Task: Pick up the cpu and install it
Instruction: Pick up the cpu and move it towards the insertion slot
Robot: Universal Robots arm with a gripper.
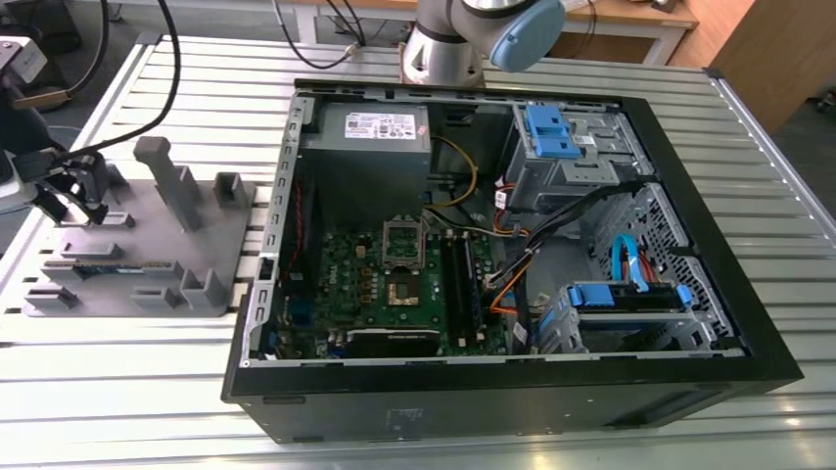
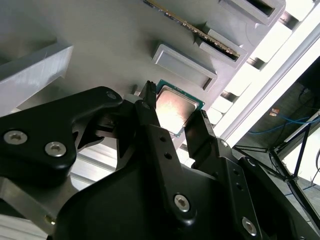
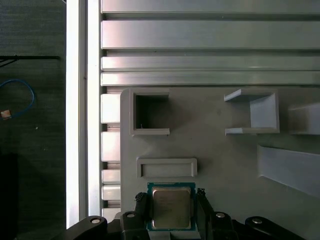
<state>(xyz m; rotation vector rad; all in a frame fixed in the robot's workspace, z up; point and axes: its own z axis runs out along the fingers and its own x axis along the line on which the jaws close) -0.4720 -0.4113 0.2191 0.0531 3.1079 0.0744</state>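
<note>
We see the gripper [image 3: 171,196] closed tight on the cpu [image 3: 171,210], one finger on each side of it, near the edge of the grey tray [image 3: 225,160]

Your exterior view looks steeply down on the table [image 1: 131,392] from afar, the tray [image 1: 222,245] at 9 o'clock of the case [image 1: 523,392]. Both wrist views sit close above that tray, sharing the pincer [image 3: 171,197] [image 2: 174,102] and the cpu [image 3: 171,210] [image 2: 175,110].
</note>
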